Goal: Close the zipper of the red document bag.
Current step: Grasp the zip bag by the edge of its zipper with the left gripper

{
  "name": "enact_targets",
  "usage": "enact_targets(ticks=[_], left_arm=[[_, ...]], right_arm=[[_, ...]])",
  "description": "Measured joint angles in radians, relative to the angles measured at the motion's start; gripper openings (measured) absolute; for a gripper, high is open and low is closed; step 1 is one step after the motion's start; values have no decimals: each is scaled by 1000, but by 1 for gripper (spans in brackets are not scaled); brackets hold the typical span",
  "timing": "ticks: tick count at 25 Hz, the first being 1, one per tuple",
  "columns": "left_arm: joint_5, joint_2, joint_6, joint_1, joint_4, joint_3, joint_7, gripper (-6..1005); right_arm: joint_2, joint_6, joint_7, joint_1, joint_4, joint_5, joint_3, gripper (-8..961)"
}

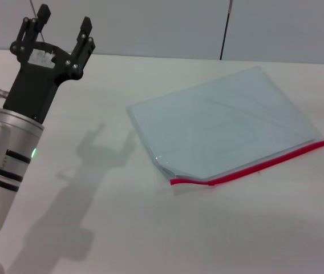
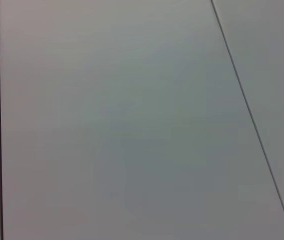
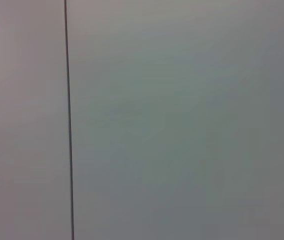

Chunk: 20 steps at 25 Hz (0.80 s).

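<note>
The large flat rectangular pouch of translucent pale blue-white plastic, the red-edged document bag (image 1: pixel 225 123), is lying flat on the white matte table (image 1: pixel 150 228), filling the area from the centre out toward 3 o'clock in the head view. It is sitting skewed, with its far corner pointing toward 1 o'clock. The thin bright red zipper strip (image 1: pixel 253 165) is running along the pouch's near edge, from a low end at about 7 o'clock of the pouch up to the corner at 4 o'clock. At the low end the red strip is curling slightly and the plastic layers there are looking a little parted; whether a slider is sitting on the strip cannot be told.

The left gripper (image 1: pixel 63 25), a black two-fingered claw on a silver cylindrical arm, is hovering above the table at 10 o'clock in the head view, well apart from the pouch. Its fingers (image 1: pixel 84 31) are standing spread apart and pointing up and away, with nothing between them. Its shadow (image 1: pixel 102 148) is falling on the table between the arm and the pouch.

The right gripper is not appearing in the head view. Both wrist views are showing only a plain grey-white panelled wall (image 2: pixel 132 125) crossed by thin dark seams.
</note>
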Motion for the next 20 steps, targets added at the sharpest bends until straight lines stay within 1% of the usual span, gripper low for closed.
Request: enact_targets(ticks=[20], left_arm=[[-10,0,9,0,3,0,-1,742]], right_arm=[[0,0,0,0,0,0,0,852]])
